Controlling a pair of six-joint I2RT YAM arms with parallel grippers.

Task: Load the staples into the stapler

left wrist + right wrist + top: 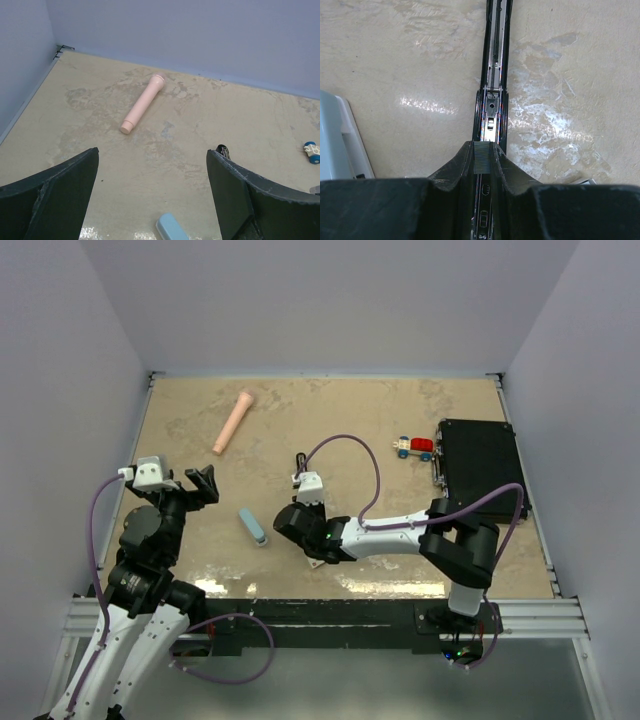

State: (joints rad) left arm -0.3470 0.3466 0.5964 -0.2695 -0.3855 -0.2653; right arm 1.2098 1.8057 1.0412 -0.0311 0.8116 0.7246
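The black stapler (493, 75) lies open on the table, its metal magazine channel running away from my right gripper (484, 146). That gripper is shut on the staples (484, 159), a thin grey strip held right over the near part of the channel. In the top view only the stapler's far end (300, 460) shows beyond the right gripper (304, 490), which sits mostly under its own camera. My left gripper (200, 485) hovers at the table's left, open and holding nothing (152, 151). The stapler's tip (222, 149) peeks out beside its right finger.
A light blue stapler (253, 525) lies between the arms (171, 227) (340, 140). A pink cylinder (232, 422) lies at the back left (143, 103). A toy car (414, 448) and a black case (478, 468) sit at the right. Something small and white (318, 562) peeks from under the right arm.
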